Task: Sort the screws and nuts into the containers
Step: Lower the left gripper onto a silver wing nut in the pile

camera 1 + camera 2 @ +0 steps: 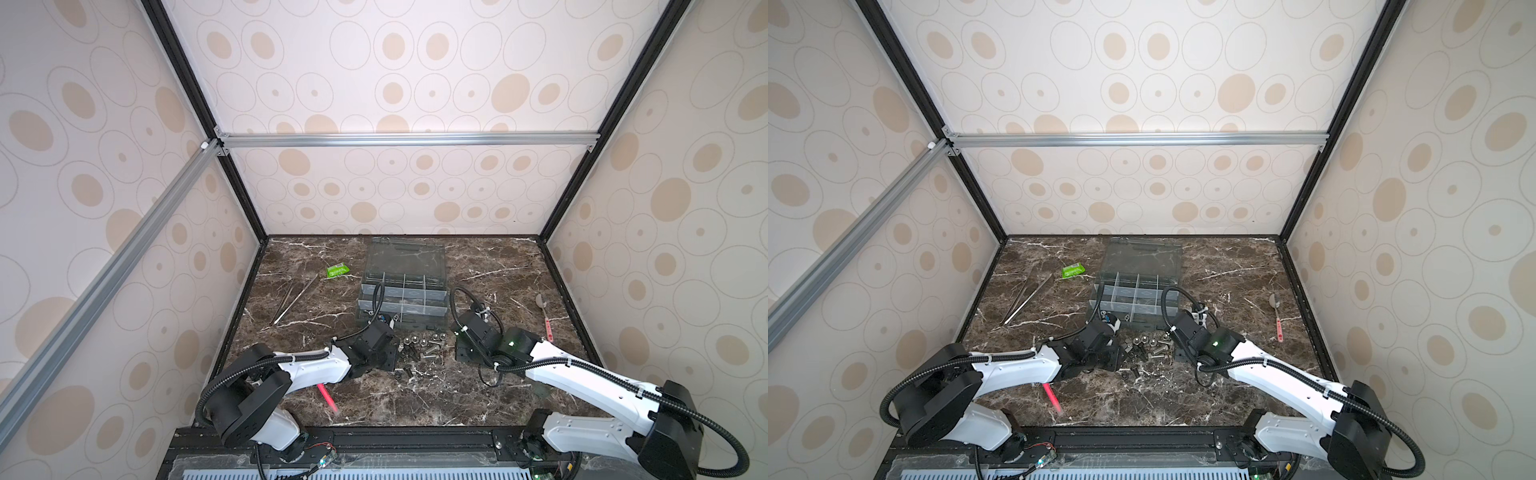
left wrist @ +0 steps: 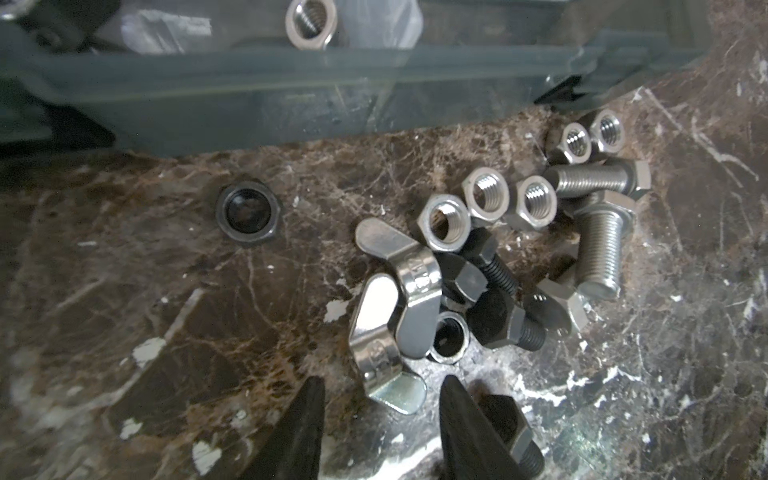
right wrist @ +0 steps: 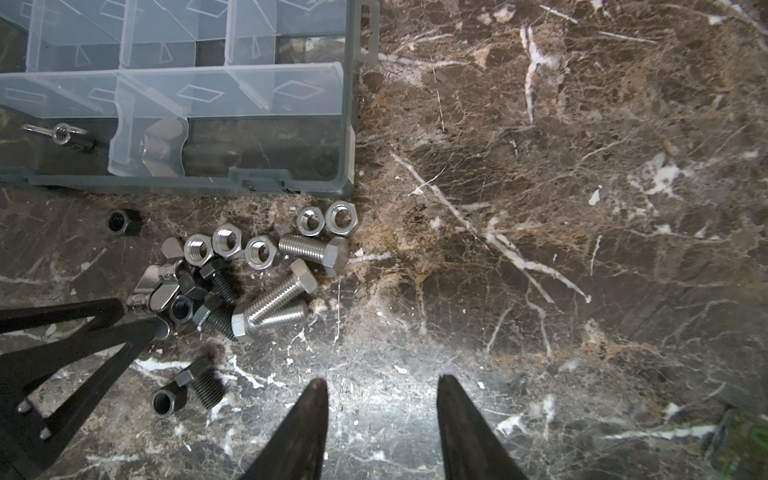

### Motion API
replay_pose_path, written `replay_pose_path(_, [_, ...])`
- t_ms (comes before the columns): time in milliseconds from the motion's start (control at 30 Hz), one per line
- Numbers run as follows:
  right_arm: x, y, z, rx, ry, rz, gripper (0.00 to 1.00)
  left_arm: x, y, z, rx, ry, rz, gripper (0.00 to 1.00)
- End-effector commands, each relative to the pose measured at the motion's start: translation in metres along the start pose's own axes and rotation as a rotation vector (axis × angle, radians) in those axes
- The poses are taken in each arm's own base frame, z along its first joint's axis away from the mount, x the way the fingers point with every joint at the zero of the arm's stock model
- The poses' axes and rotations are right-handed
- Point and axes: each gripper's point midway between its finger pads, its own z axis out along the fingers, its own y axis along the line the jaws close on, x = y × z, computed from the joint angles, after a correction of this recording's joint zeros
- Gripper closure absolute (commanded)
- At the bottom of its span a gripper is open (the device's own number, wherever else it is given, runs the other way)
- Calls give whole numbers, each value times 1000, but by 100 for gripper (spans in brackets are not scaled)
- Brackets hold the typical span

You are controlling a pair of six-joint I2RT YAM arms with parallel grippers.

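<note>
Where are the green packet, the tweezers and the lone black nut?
green packet [image 1: 337, 271], in a top view, its middle.
tweezers [image 1: 299, 295], in a top view, on one arm.
lone black nut [image 2: 249, 239], left wrist view, lower rim.

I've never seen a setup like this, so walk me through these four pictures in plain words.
A white left arm and right arm stand at a marble table. Two pictures look down from overhead, nearly alike; the other two come from a camera on each arm's wrist. The left hand is open, with one end of a silver wing nut in the gap, not squeezed. The right hand is open over bare marble, holding nothing. Between them lies a pile of screws and nuts, in front of an open organiser box. Further off lie tweezers, a green packet, a pink pen and a spoon.
</note>
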Motion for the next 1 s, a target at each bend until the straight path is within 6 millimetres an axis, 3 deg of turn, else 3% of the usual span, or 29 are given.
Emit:
replay_pose_path(0, [5, -4, 3, 19, 7, 10, 54, -8, -3, 0, -29, -11, 35, 54])
replay_pose_path(667, [5, -4, 1, 17, 4, 7, 54, -14, 10, 3, -118, -26, 48, 58])
replay_pose_path(967, [9, -5, 3, 18, 11, 16, 54, -13, 24, -7, -181, -48, 45, 60])
